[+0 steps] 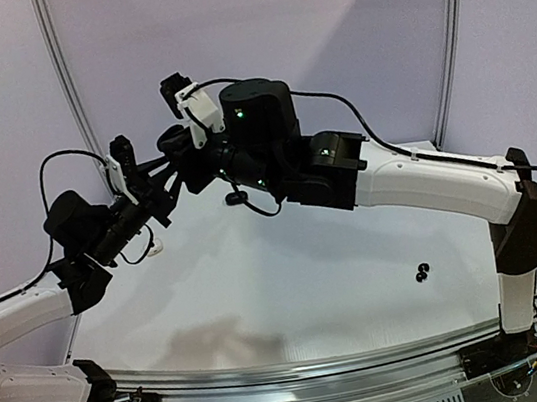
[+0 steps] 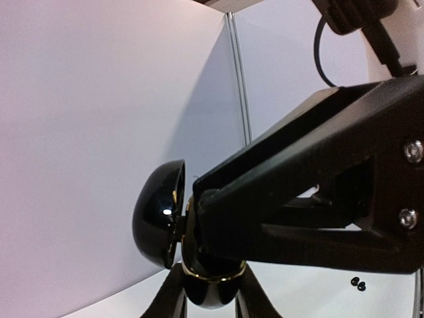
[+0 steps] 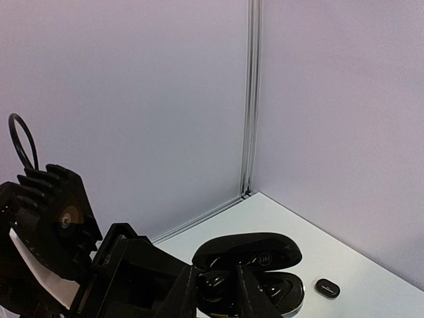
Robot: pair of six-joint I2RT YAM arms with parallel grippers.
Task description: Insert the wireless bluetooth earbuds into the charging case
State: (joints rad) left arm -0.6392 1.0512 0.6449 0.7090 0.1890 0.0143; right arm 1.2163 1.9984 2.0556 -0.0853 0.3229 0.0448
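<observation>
Holding the charging case (image 3: pixel 248 268) up off the desk (image 1: pixel 262 293), the left end effector (image 2: pixel 209 301) is closed on the lower shell, one finger on each side. The lid (image 2: pixel 158 213) is hinged open, with the mouth turned toward the right arm. The case hangs over the far left part of the desk and does not rest on it.

Right end effector (image 2: pixel 202 195): the tips are at the gap between lid and lower shell, drawn near each other. Whether they pinch an earbud or stand slightly parted cannot be told, since they are black against black in both wrist views.

Earbuds (image 1: pixel 422 272): a tiny black pair lies loose on the right of the desk, close together and well apart from the case. A small dark oval piece (image 3: pixel 327 287) lies on the desk near the case, too small to identify. Whether the wells inside the lower shell are filled or empty is not readable.

Step judged: insertion at the case mouth, with the right arm placing and the left arm acting as holder. The task is judged unfinished, since the pair is out on the desk.

Next move calls for a fine, straight approach into a well with the stem lined up. The left grip must stay steady so the lower shell does not twist. After that comes a reach to the loose pair, lifting one without knocking the other.
</observation>
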